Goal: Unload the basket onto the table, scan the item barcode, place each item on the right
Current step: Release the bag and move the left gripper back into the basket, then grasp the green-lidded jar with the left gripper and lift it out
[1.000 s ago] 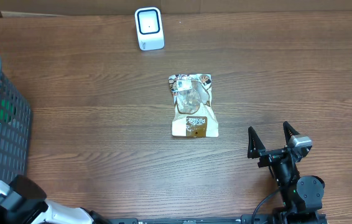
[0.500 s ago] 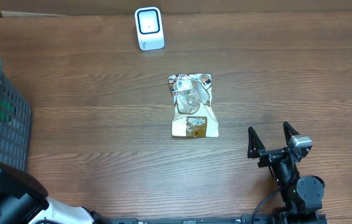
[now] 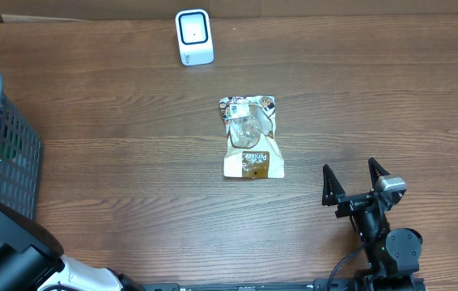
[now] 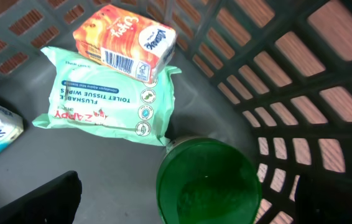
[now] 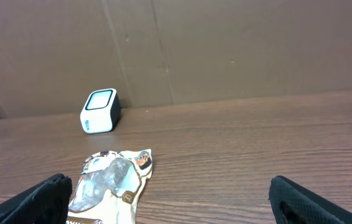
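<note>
Pouch lies well apart from the right gripper.

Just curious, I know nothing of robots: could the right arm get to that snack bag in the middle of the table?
Probably yes. The right pincer stands open, and nothing but bare table lies between it and the snack bag, which lies flat and uncovered.
</note>
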Controlling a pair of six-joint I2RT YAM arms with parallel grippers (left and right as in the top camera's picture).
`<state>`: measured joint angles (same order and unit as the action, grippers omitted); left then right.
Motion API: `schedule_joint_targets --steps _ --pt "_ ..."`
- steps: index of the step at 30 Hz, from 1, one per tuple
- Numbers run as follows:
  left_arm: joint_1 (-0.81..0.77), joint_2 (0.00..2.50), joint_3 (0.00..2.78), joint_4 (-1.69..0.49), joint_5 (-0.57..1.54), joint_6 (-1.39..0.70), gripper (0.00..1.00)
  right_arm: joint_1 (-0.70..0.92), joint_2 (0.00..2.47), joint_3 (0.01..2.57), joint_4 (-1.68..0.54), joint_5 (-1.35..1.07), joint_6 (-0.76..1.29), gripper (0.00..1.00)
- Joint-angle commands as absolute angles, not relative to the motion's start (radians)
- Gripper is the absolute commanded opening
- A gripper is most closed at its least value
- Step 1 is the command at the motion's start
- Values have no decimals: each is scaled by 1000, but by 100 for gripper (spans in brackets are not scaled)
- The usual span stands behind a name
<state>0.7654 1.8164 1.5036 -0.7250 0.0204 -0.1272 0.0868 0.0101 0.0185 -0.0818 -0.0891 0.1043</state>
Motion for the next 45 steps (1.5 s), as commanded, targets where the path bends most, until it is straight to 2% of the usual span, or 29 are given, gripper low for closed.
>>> schedule_joint_targets --steps 1,6,13,14,17,18,19,21,24,28,34,45 --pt "751 1826 1474 -725 26 -107 92 89 3 8 -77 -87 107 100" --pt "751 1877 1474 -723 28 -109 92 89 3 8 -77 -87 107 100" --pt "751 1932 1474 -720 35 -112 83 89 3 8 -77 -87 107 100" --pt "751 1938 1474 -720 35 -112 80 89 3 8 -77 -87 107 100" --pt "751 1942 1474 -726 35 -112 61 89 3 8 -77 -87 107 100" --pt "751 1942 1475 -730 34 -112 58 89 3 8 -77 -87 107 100" --pt "751 1942 1475 -744 34 -112 49 89 3 8 -77 -87 107 100" --pt "752 1942 1475 -765 33 -112 41 89 3 8 -77 -87 107 100" --pt "754 1941 1478 -796 17 -113 37 89 3 8 -77 -87 107 100" --pt "754 1939 1506 -852 -12 -128 36 89 3 8 -77 -87 107 100" --pt "754 1935 1666 -1008 -11 -171 29 89 3 8 -77 -87 107 100" --pt "752 1932 2257 -1420 -8 -220 27 89 3 8 -77 -87 107 100"
